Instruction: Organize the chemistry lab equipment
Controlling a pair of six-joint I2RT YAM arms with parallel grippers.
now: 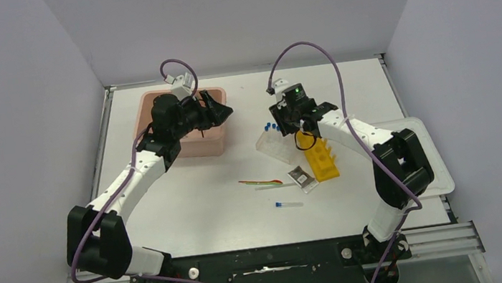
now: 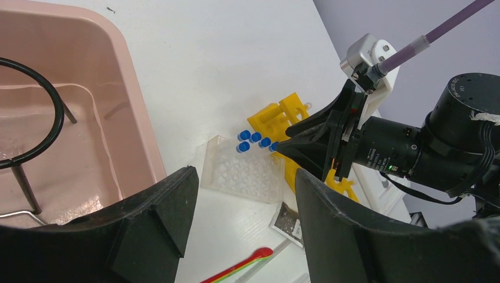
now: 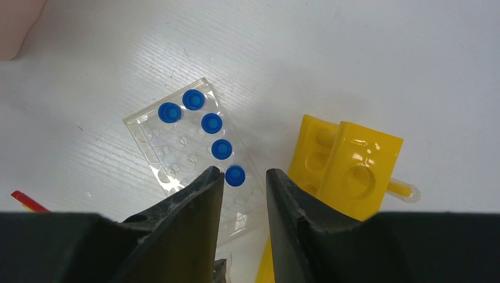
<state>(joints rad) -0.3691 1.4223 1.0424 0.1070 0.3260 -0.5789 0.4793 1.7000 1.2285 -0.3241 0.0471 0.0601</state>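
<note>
Bright, even light, soft shadows; slight glare on yellow holed rack point(image 3: 354, 171).

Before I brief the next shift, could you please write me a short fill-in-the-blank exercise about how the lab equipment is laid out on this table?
1. The black wire ring stands inside the tub, whose colour is ____.
2. The number of blue-capped tubes standing in the clear tube rack is ____.
3. The holed rack beside the clear tube rack is coloured ____.
Missing words: pink; five; yellow.
</note>
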